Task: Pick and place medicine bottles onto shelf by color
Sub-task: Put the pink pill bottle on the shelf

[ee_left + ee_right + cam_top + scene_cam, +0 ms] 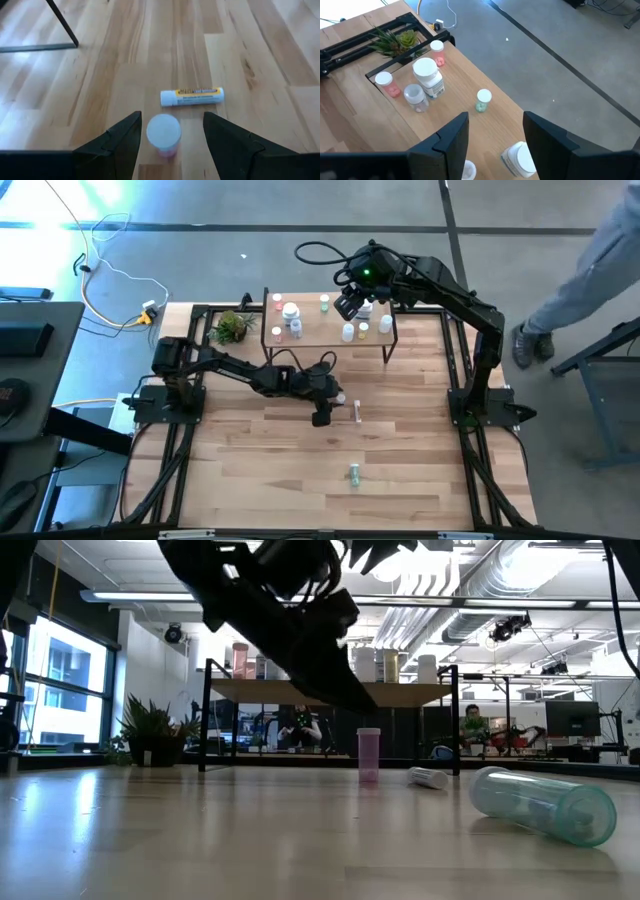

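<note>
A pink medicine bottle (163,134) with a white cap stands upright on the table (260,470), in front of the shelf (320,332). My left gripper (172,119) is open and low over the table, one finger on each side of the bottle and clear of it. A white tube-shaped bottle (192,96) with a yellow label lies just beyond, and a green bottle (354,473) lies on its side nearer the front edge. My right gripper (495,120) hovers open above the shelf (470,82), which carries pink (437,52), white (427,75), clear (415,97) and green (482,100) bottles.
A small potted plant (232,327) stands at the shelf's left end. The shelf's thin black legs (62,22) stand close behind the left gripper. A person (590,250) stands beyond the table's far right corner. Bare tabletop lies left and in front of the pink bottle.
</note>
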Controlling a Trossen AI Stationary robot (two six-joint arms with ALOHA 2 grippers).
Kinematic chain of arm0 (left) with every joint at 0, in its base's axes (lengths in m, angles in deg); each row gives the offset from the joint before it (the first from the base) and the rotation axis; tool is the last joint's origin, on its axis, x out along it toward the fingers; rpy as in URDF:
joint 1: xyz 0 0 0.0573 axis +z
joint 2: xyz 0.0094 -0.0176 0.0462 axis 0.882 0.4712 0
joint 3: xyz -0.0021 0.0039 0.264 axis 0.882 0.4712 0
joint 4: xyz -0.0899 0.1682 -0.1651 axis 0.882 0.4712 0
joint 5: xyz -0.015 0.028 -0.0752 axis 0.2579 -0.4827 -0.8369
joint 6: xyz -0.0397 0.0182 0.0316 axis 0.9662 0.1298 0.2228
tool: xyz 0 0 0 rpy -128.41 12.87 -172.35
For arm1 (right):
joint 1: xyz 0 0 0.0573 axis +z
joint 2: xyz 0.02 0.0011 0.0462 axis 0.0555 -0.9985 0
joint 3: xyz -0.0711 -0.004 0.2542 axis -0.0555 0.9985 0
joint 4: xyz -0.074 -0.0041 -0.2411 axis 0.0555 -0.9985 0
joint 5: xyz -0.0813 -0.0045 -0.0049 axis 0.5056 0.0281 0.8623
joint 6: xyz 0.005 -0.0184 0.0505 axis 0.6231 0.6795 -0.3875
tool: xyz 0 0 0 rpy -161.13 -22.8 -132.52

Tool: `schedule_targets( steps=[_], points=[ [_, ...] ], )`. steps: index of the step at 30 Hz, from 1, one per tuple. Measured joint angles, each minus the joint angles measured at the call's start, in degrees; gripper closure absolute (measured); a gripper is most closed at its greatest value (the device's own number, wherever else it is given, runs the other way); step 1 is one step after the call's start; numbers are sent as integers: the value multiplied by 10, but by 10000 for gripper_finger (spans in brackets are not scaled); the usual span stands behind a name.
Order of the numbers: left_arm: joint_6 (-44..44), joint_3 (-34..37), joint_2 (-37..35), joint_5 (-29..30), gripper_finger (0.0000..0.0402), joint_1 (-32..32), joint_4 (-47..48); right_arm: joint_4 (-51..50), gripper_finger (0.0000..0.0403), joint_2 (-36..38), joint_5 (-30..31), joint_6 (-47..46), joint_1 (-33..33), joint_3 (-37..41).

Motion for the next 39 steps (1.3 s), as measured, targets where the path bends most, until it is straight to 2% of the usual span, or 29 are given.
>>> schedule_targets(
  steps=[9,26,30,39],
  points=[
    [0,0,16,22,197,0,-12,0,224,0,0,0,0,0],
    [10,0,44,15,199,2,-38,0,224,0,0,0,0,0],
    [8,0,44,15,216,2,-29,0,224,0,0,0,0,0],
    [-5,0,44,15,282,3,-30,0,224,0,2,0,0,0]
  ],
)
